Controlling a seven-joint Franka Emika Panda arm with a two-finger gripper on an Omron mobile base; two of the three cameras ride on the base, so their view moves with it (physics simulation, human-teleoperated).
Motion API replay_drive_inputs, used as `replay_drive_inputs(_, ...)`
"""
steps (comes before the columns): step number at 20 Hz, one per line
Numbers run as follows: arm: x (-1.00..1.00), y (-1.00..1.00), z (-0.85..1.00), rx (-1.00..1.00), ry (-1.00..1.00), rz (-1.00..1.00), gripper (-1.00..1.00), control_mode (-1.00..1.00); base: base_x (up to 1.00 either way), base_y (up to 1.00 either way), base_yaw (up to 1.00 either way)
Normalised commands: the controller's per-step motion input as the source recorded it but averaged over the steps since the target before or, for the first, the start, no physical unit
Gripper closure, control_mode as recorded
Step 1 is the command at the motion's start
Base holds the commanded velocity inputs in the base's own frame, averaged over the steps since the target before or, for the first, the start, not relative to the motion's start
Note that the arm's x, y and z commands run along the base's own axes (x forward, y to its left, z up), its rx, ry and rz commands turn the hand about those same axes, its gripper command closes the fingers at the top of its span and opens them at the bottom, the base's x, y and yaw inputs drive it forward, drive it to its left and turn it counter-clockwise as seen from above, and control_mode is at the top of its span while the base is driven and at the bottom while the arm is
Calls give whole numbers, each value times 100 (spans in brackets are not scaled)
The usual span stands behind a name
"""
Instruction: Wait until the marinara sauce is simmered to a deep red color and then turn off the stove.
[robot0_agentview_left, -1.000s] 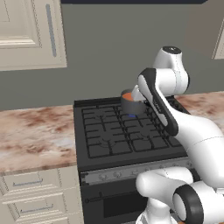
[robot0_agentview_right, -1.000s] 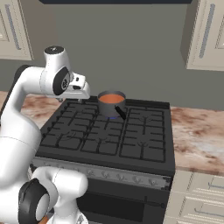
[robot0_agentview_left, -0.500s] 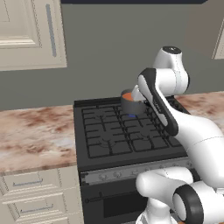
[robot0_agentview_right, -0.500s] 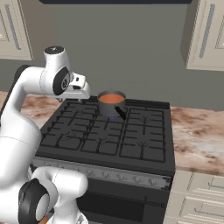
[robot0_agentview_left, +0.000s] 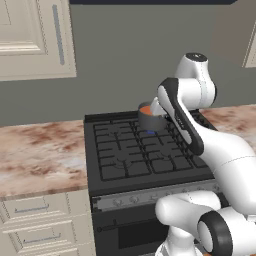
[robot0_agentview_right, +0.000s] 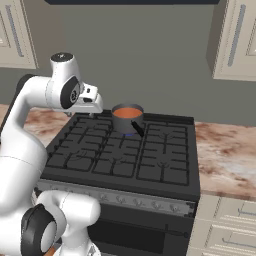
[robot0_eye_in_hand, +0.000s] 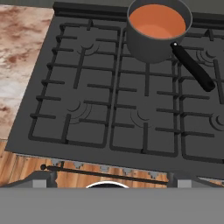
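The marinara sauce (robot0_eye_in_hand: 156, 21) is a smooth orange-red disc in a small grey saucepan (robot0_eye_in_hand: 151, 46) with a black handle (robot0_eye_in_hand: 192, 65). The pan stands on a rear burner of the black stove (robot0_eye_in_hand: 52, 131), seen as the saucepan (robot0_agentview_right: 127, 120) in the right base view and the saucepan (robot0_agentview_left: 150, 120) in the left base view. A faint blue flame (robot0_agentview_right: 128, 134) shows under it. My gripper (robot0_agentview_right: 94, 104) hovers high above the stove's front, apart from the pan. Its fingertips (robot0_eye_in_hand: 43, 178) stand wide apart with nothing between them. Small knobs (robot0_agentview_right: 120, 200) line the grey front panel.
Speckled stone counters flank the stove, one counter (robot0_agentview_left: 40, 155) on the left and another counter (robot0_agentview_right: 225, 155) on the right. Beige drawers (robot0_agentview_left: 40, 220) sit below and wall cabinets (robot0_agentview_right: 235, 40) hang above. The oven door handle (robot0_eye_in_hand: 105, 174) runs under the knobs.
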Motion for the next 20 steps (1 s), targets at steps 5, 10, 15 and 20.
replay_drive_inputs(5,0,0,0,0,0,0,-100,-100,0,0,0)
replay_drive_inputs(10,0,0,0,0,0,0,-100,-100,0,0,0)
replay_drive_inputs(15,0,0,0,0,0,0,-100,-100,0,0,0)
replay_drive_inputs(20,0,0,0,0,0,0,-100,-100,0,0,0)
